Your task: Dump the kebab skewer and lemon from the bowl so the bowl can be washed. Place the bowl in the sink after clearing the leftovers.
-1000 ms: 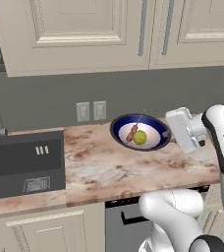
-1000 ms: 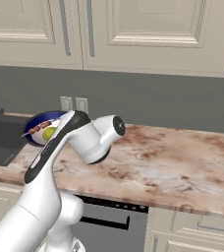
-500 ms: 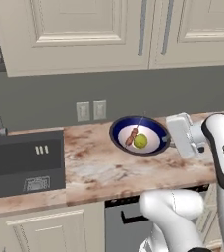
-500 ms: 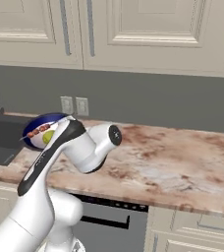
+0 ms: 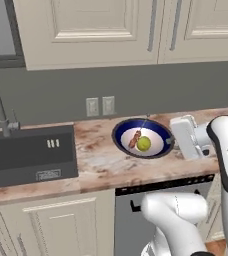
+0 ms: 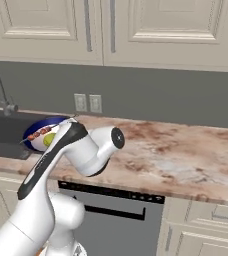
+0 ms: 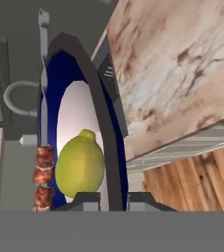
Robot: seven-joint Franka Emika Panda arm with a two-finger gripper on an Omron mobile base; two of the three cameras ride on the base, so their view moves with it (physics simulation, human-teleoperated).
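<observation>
The claw is clamped on the rim of the bowl, one finger inside and one outside, seen edge-on in the hand view. In the left base view the bowl is held at its right side, tilted w/ its white inside toward the camera, above the marbled counter. Inside the bowl the lemon is lying just right of the kebab skewer; the two are close, contact can't be told. In the hand view the lemon is next to the skewer. The sink is set into the counter well to the left, apart from the bowl, w/ a faucet behind it. Two wall outlets are mounted on the backsplash above the bowl.
</observation>
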